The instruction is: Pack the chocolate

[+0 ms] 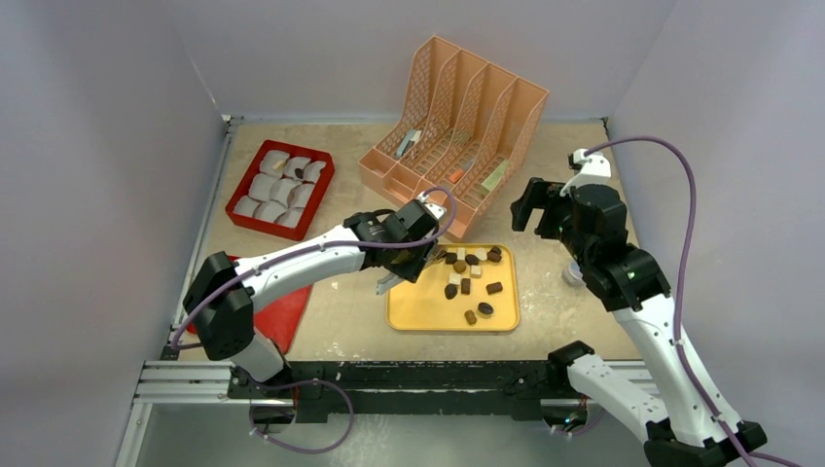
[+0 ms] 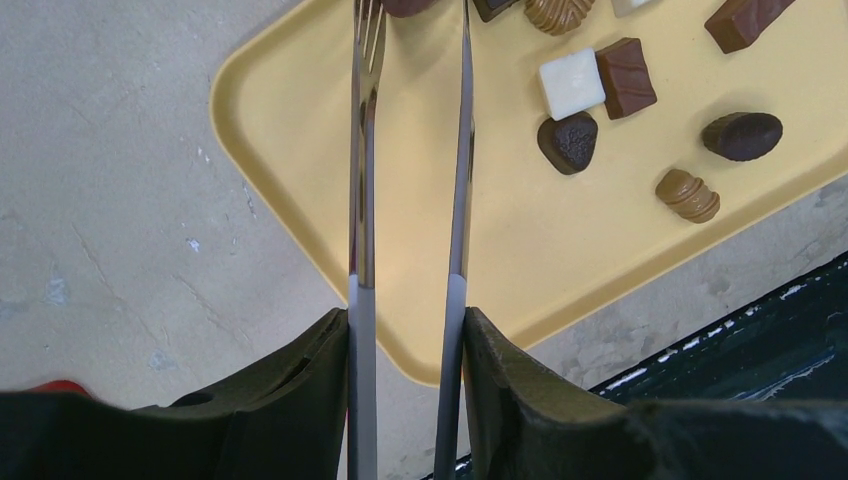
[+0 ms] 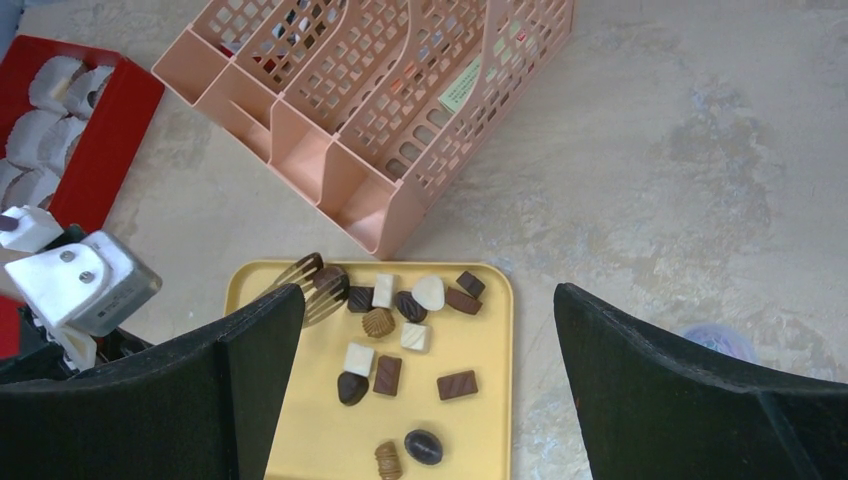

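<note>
Steel-tipped reaching: clamping tongs (image 2: 362, 200) in left gripper (image 2: 405, 330), straddling a chocolate (image 2: 406, 5) on the tray (image 2: 300, 130) for lifting; holding right gripper (image 3: 428, 300) agape, aside.

The chocolate (image 1: 465, 285) lies on the tray (image 1: 413, 313), mostly in its far half. Directly behind the tray stands the slotted rack (image 1: 457, 117). Behind and left of the tray sits the box (image 1: 319, 197), with cup liners (image 1: 277, 185) in it. Left of the tray lies a flat sheet (image 1: 287, 313). The tongs (image 2: 362, 200), clamped in the left gripper (image 2: 408, 345), reach over the tray's far left corner.
</note>
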### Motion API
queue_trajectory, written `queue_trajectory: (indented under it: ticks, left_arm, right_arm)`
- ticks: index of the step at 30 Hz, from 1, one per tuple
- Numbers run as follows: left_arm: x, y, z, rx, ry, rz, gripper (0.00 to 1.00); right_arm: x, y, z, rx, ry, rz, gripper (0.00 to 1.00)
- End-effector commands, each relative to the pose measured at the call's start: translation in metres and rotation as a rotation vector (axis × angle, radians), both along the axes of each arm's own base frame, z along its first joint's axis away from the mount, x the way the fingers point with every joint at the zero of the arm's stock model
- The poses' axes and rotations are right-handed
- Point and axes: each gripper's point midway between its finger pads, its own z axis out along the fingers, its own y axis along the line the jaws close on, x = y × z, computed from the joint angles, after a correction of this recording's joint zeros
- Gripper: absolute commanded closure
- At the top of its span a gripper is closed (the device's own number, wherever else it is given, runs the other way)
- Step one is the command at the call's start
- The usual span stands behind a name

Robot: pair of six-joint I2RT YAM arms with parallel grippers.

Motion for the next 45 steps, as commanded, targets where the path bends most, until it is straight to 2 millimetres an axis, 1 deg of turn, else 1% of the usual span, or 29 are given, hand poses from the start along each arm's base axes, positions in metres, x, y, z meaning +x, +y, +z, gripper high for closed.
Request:
queue_trajectory:
  ticks: [1,8,10,12,15,17,25,29,33,37,39,45]
  left_arm:
    - [0.007,-0.017,0.007,-0.061,-0.039,0.010,0.59]
    - [0.008,-0.023,-0.002,-0.053,-0.036,0.007,0.59]
    - [0.007,-0.024,-0.002,-0.049,-0.038,0.008,0.61]
    - [0.007,-0.024,0.000,-0.048,-0.041,0.010,0.66]
    - [0.005,-0.022,0.005,-0.045,-0.052,0.020,0.78]
    - [0.006,-0.019,0.011,-0.049,-0.065,0.035,0.83]
    - [0.005,-0.010,0.031,-0.078,-0.104,0.087,0.87]
    - [0.013,0.000,0.041,-0.086,-0.160,0.154,0.87]
    - [0.017,0.006,0.053,-0.082,-0.186,0.189,0.87]
    - [0.025,0.017,0.068,-0.054,-0.232,0.228,0.87]
    - [0.033,0.025,0.074,-0.043,-0.245,0.257,0.87]
    - [0.067,0.066,0.087,-0.045,-0.256,0.383,0.87]
  right_arm:
    - [0.000,-0.007,0.020,-0.007,-0.061,-0.019,0.03]
    - [0.000,-0.007,0.020,-0.007,-0.064,-0.020,0.03]
    - [0.000,-0.007,0.020,-0.009,-0.064,-0.019,0.03]
    - [-0.001,-0.007,0.020,-0.010,-0.065,-0.020,0.03]
    - [-0.001,-0.008,0.019,-0.012,-0.065,-0.021,0.03]
    - [-0.001,-0.007,0.019,-0.010,-0.066,-0.018,0.03]
    - [-0.001,-0.005,0.018,-0.002,-0.063,-0.012,0.03]
    - [-0.002,-0.006,0.017,0.001,-0.064,-0.014,0.03]
    - [-0.003,-0.004,0.016,0.013,-0.061,-0.007,0.03]
    - [-0.002,-0.002,0.016,0.027,-0.065,-0.004,0.03]
    - [-0.002,-0.001,0.016,0.029,-0.067,0.000,0.03]
    - [0.000,0.002,0.014,0.042,-0.066,0.003,0.03]
